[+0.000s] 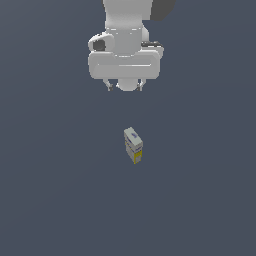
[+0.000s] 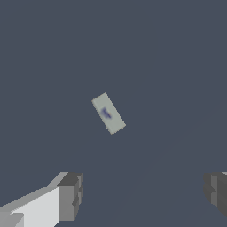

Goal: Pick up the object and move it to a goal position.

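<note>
Exterior view: I see the gripper [image 1: 125,88] hanging above the flat grey floor [image 1: 55,190], well apart from the box [image 1: 133,145]. The box stands upright on the floor, pale top, yellow lower part, below the gripper in frame. Wrist view: I see the fingers [image 2: 71,196] spread wide, holding nothing, with the box [image 2: 108,113] lying beyond them, its top turned diagonally.

Small upright box [image 1: 133,144], yellow base
</note>
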Controlling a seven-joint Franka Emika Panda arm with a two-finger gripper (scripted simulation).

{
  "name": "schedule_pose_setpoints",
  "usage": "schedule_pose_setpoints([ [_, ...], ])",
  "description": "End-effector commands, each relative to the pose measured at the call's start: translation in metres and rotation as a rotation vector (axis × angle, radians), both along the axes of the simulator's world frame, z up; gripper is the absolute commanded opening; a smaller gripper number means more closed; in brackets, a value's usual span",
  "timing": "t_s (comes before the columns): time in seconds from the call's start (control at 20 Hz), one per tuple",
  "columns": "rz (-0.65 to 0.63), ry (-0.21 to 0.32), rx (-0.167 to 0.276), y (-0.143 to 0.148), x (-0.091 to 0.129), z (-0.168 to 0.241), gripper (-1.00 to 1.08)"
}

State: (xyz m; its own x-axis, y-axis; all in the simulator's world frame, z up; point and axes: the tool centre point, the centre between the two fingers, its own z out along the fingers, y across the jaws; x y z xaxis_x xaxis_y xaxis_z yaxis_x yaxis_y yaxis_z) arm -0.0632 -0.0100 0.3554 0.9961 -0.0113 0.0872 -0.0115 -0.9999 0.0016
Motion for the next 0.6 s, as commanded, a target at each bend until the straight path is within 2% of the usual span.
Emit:
schedule_pose_setpoints([
  [0.0, 0.0, 0.0, 0.0, 0.0, 0.0, 0.0, 1.0],
  [0.55, 0.03, 0.004, -0.003, -0.0077, 0.0025, -0.0042, 1.0],
])
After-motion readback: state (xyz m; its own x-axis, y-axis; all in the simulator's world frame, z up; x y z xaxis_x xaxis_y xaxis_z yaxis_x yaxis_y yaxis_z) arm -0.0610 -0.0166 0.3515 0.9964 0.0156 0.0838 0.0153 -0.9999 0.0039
